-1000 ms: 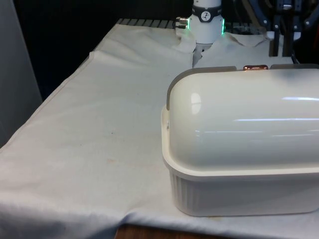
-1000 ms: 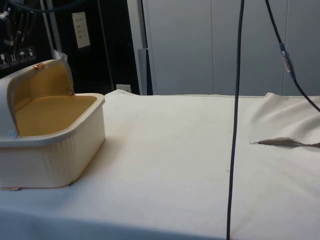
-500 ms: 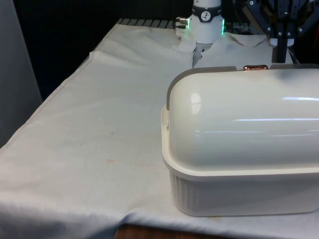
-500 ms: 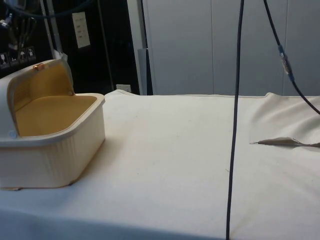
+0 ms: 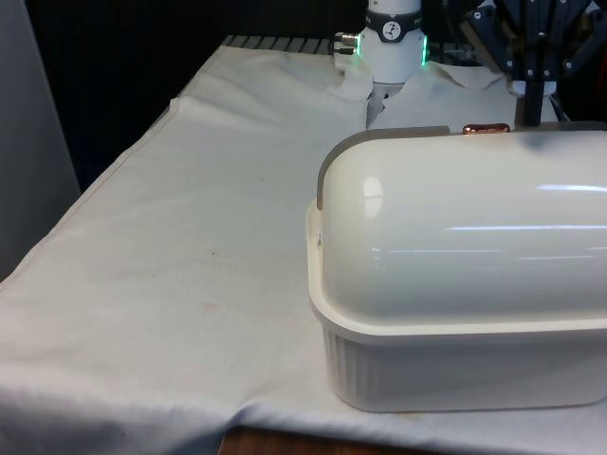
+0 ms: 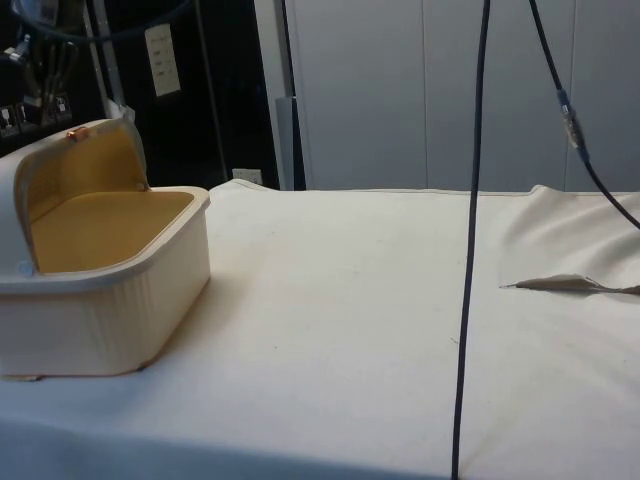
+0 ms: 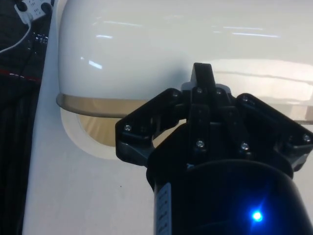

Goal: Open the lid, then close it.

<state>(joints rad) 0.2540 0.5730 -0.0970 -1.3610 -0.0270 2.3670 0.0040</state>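
Note:
A white bread box [image 5: 455,370] stands at the front view's right, its back turned to that camera. Its domed roll lid [image 5: 446,209] is rolled back, so the side view shows the tan inside [image 6: 100,225] through the open mouth. A copper handle [image 5: 486,128] [image 6: 76,132] sits on the lid's raised upper edge. My black gripper [image 5: 529,116] hangs just behind and above that edge, a little to the handle's right, its jaws together with nothing between them. In the wrist view the gripper [image 7: 202,72] points at the lid's rim [image 7: 98,104] over the white dome.
The robot base [image 5: 394,47] stands behind the box. A black cable [image 6: 468,250] hangs down across the side view. The cloth has a raised fold [image 6: 570,283] far from the box. The table edge [image 5: 95,190] runs along the front view's left.
The gripper has come lower and slightly towards the front view's left, nearer the lid's upper edge. The box and lid have not moved.

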